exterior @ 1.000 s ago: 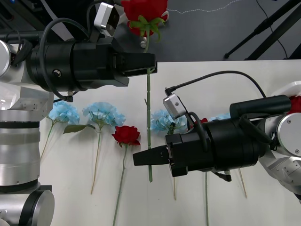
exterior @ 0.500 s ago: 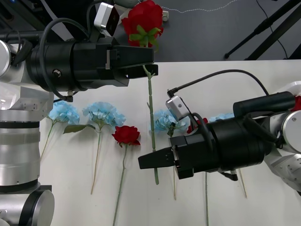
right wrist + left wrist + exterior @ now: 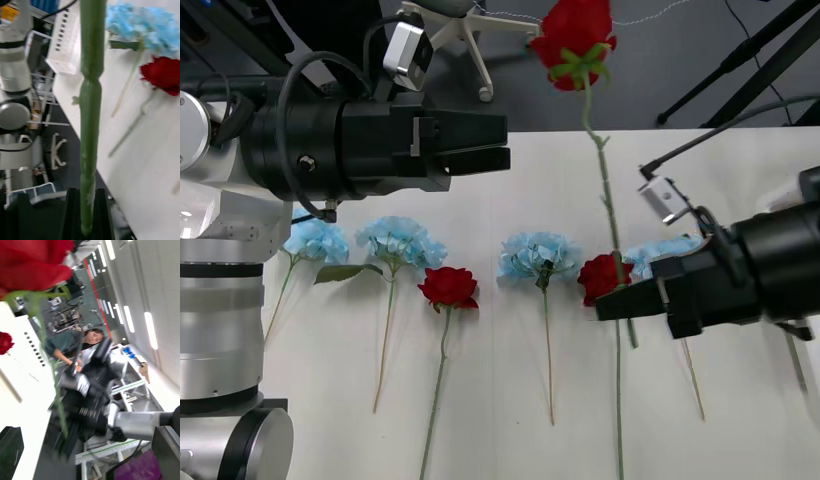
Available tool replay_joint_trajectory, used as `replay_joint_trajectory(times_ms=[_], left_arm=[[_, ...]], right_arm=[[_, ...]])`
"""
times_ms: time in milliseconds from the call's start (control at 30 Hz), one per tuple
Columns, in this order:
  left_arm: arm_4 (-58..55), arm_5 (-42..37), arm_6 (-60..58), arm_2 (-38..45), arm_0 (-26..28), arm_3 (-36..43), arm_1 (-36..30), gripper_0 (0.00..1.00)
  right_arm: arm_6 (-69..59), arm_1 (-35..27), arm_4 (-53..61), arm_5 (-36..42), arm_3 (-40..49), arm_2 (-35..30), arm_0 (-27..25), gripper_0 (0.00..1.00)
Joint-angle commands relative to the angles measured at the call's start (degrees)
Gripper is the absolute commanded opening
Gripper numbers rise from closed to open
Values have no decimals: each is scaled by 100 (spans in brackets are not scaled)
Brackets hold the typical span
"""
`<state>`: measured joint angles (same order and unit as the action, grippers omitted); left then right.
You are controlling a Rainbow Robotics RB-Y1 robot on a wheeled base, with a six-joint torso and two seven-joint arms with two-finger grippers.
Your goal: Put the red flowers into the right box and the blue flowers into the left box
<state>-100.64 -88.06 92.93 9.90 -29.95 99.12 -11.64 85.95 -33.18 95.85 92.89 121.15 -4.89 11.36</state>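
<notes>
The right gripper point(image 3: 608, 305) pinches the lower stem point(image 3: 90, 112) of a long red rose point(image 3: 576, 35). Its black fingers point(image 3: 73, 213) are pressed on the stem, and the bloom stands at 12 o'clock above a blue hydrangea point(image 3: 538, 256) lying on the white table point(image 3: 740, 180). The left gripper point(image 3: 498, 143) hovers spread and empty at 10 o'clock. I judge this to be the carrying step: next the rose should go toward 3 o'clock, to the right box, for release.

We see a white table point(image 3: 740, 170) against a dark grey floor point(image 3: 650, 70), where a white chair base point(image 3: 470, 50) and black tripod legs point(image 3: 735, 62) stand. Long ceiling lights point(image 3: 129, 318) glow overhead.
</notes>
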Motion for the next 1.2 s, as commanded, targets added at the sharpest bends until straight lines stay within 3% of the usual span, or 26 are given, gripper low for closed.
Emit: replay_joint_trajectory(times_ms=[33, 300, 467, 800, 1000, 1200], left_arm=[[273, -150, 208, -49, -90, 125, -470, 100], [1354, -897, 32, -49, -222, 125, -1481, 100], [2101, -1362, -100, -84, -222, 125, -2131, 100], [3349, -2013, -284, -453, -134, 379, -2852, 100], [4061, -2013, -398, -946, 183, 749, -3239, 100], [4712, -1960, -442, -849, 578, 854, -3309, 100]], right_arm=[[-114, -470, -76, 440, -214, -750, 112, 0], [115, -1041, -436, 1179, -1084, -1603, 112, 0], [765, -1410, -1218, 1486, -1691, -2060, 112, 0], [2189, -2034, -2317, 1451, -3053, -2587, 121, 0], [2980, -2359, -3152, 1319, -3818, -2825, 112, 0], [3472, -2561, -3802, 915, -4407, -2877, 121, 0]])
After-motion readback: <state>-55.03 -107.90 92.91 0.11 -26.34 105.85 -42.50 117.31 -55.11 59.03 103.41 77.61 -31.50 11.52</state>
